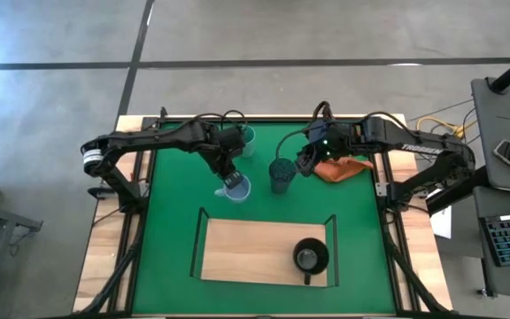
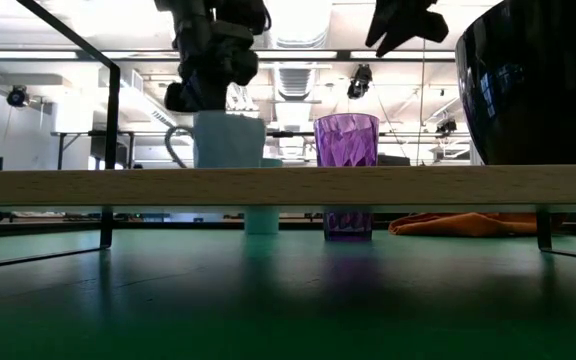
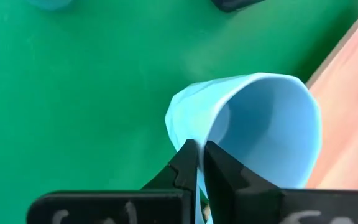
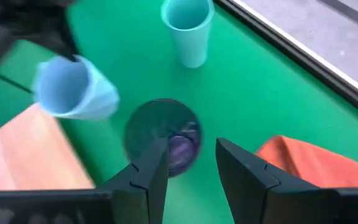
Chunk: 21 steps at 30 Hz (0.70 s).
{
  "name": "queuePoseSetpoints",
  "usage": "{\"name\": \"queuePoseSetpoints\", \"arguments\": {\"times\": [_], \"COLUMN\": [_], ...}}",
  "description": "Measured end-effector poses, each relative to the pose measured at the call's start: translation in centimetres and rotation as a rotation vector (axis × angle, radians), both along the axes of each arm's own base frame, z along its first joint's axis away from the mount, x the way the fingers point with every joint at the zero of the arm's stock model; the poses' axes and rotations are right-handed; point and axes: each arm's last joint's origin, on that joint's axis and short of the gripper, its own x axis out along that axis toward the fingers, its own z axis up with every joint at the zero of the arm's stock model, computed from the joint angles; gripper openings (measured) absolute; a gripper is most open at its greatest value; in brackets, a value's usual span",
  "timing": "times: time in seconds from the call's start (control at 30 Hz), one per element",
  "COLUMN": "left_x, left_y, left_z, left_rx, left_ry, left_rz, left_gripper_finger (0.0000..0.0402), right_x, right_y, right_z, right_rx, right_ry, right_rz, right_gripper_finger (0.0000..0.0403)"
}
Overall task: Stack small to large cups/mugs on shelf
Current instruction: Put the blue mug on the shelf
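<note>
My left gripper is shut on the light blue mug over the green mat, just beyond the shelf's far edge. In the low view the mug shows above the shelf board, its handle to the left. My right gripper hangs open above the purple tumbler, which stands on the mat; nothing is between its fingers. The pale teal cup stands farther back. The black mug stands on the shelf, toward its right end. My left gripper pinches the light blue mug's wall at the rim, one finger inside the mouth and the other outside. The fingers come steeply from above. The mug hangs below them, tilted, clear of the mat.
An orange-red cloth lies on the mat right of the tumbler. Thin black uprights stand at the shelf's ends. The board's left and middle are bare wood.
</note>
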Motion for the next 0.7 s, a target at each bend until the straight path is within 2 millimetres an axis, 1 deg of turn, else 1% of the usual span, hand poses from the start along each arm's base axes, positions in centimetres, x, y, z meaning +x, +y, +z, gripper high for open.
{"name": "queuePoseSetpoints", "arguments": {"times": [0.13,0.2,0.3,0.37,0.47,0.6,0.7], "left_x": [-0.3,-0.6,-0.9,-0.8,-0.6,-0.3,-0.2], "left_y": [-0.7,-1.3,-2.3,-3.3,-5.2,-7.7,-9.2], "left_z": [1.8,3.3,5.3,6.2,6.3,5.4,5.1], "left_rx": [-0.039,-0.054,-0.085,-0.108,-0.138,-0.158,-0.161], "left_ry": [0.022,0.013,-0.042,-0.069,-0.061,-0.024,-0.02], "left_rz": [0.041,0.053,0.094,0.126,0.151,0.206,0.266], "left_gripper_finger": [0.0,0.0,0.0,0.0,0.0,0.0,0.0], "right_x": [-0.6,-0.8,-0.9,-1.0,-1.0,-1.0,-1.0], "right_y": [-1.1,-1.6,-2.1,-2.3,-2.3,-2.3,-2.4], "right_z": [0.1,0.1,0.1,0.1,0.1,0.1,0.0], "right_rx": [-0.007,-0.012,-0.02,-0.028,-0.046,-0.075,-0.065], "right_ry": [0.021,0.029,0.035,0.042,0.057,0.075,0.079], "right_rz": [-0.029,-0.038,-0.042,-0.03,0.003,0.05,0.098], "right_gripper_finger": [0.0127,0.0127,0.0127,0.0127,0.0127,0.0127,0.0127]}}
